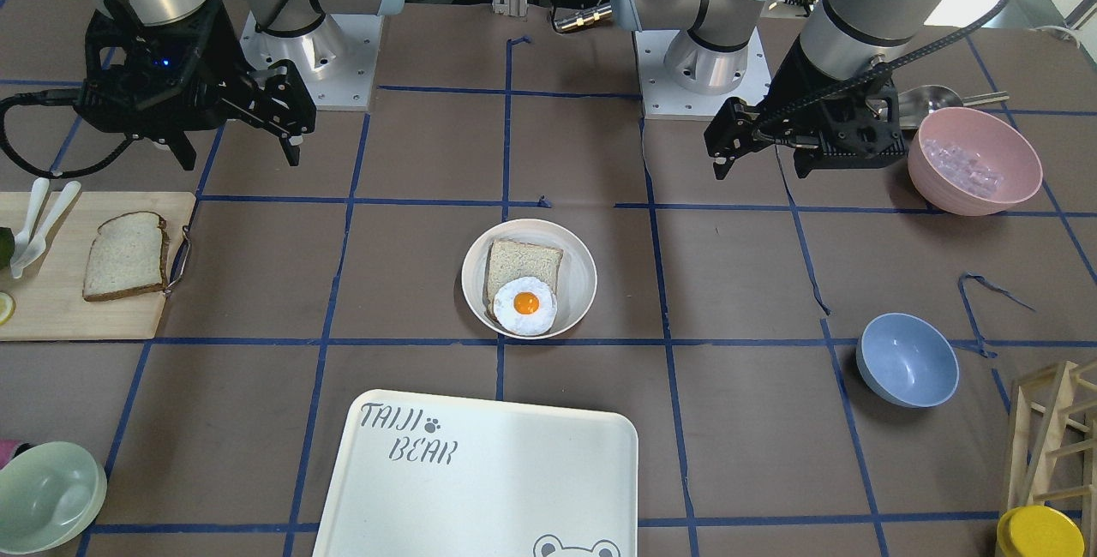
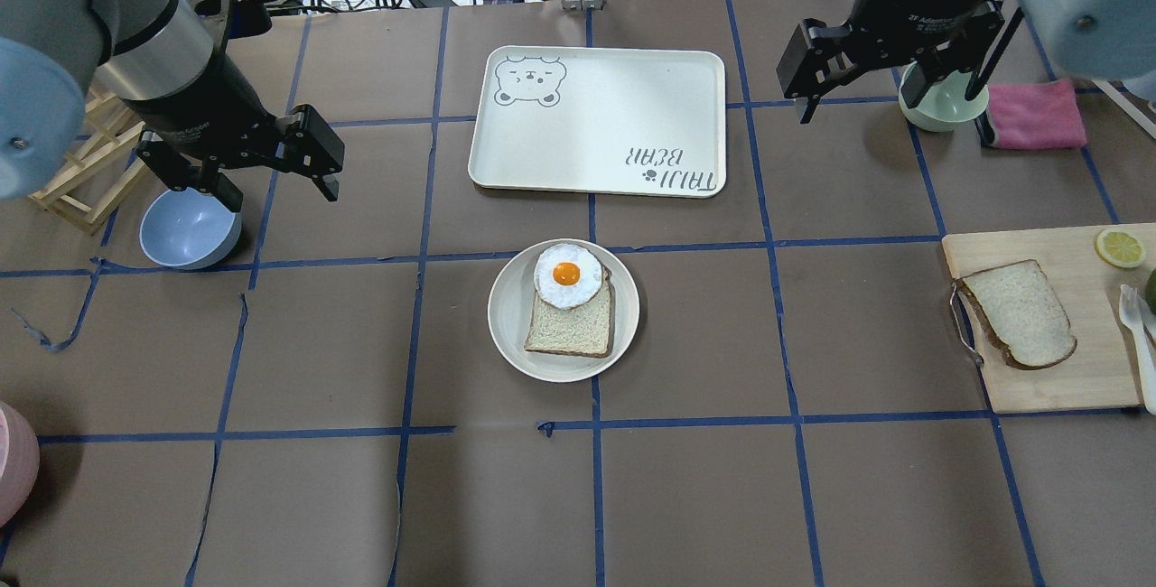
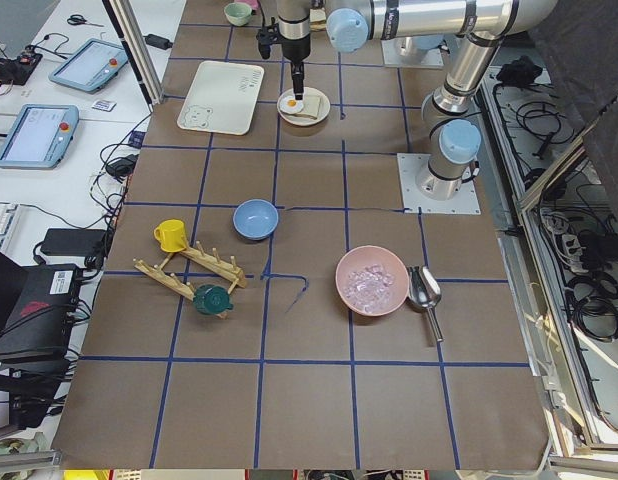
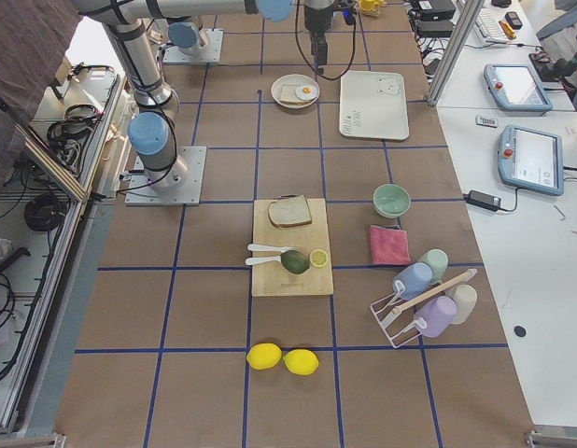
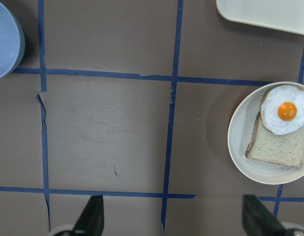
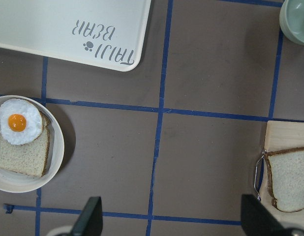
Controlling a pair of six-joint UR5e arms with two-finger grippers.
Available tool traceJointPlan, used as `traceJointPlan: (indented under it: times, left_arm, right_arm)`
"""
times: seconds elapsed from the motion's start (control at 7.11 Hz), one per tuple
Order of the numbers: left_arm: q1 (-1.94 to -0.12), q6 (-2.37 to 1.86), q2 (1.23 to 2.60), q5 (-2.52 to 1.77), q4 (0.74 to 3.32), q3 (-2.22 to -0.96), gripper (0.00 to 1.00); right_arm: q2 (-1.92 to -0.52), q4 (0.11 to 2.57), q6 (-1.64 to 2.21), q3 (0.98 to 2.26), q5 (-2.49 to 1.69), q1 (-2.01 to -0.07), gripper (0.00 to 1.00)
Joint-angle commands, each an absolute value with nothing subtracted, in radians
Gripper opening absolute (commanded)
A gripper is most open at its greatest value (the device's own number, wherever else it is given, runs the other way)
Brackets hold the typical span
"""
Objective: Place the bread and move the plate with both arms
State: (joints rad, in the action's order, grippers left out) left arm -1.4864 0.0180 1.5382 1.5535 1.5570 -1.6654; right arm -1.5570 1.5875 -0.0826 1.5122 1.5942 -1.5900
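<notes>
The bread [image 2: 1020,313], with a dark crust and rounded top, lies on a wooden cutting board [image 2: 1066,388] at the right; it also shows in the front view [image 1: 127,255] and the right wrist view [image 6: 289,179]. The plate [image 2: 510,312] sits mid-table and holds a squarer pale-crusted slice with a fried egg on it; it also shows in the front view [image 1: 578,283]. My left gripper [image 2: 280,190] hangs open and empty over bare table, left of the plate. My right gripper [image 2: 890,117] hangs open and empty over bare table between the plate and the bread.
The "TAIJI BEAR" tray [image 2: 596,117] lies just beyond the plate. A blue bowl [image 2: 190,230] and a wooden rack [image 2: 81,172] are at the left. A pale green bowl [image 2: 939,104] and a pink cloth [image 2: 1034,113] are at the far right. A lemon slice [image 2: 1120,246] is on the board.
</notes>
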Motion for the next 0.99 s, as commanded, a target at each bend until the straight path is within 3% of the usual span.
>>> traceJointPlan:
  times: [0.0,0.28,0.84]
  left_arm:
    - [-1.486,0.018,1.536,1.56,1.558,-1.664,1.0]
    - [-1.486,0.018,1.54,1.56,1.559,-1.667,1.0]
    - [-1.486,0.018,1.542,1.562,1.56,-1.667,1.0]
  right_arm:
    - [-1.555,1.594,-0.089,1.512,1.595,-1.586,1.0]
    - [-1.542,1.595,-0.145,1.526,1.594,-1.478,0.99]
    - [-1.508,1.728,-0.564,1.767,1.435,-1.035,1.0]
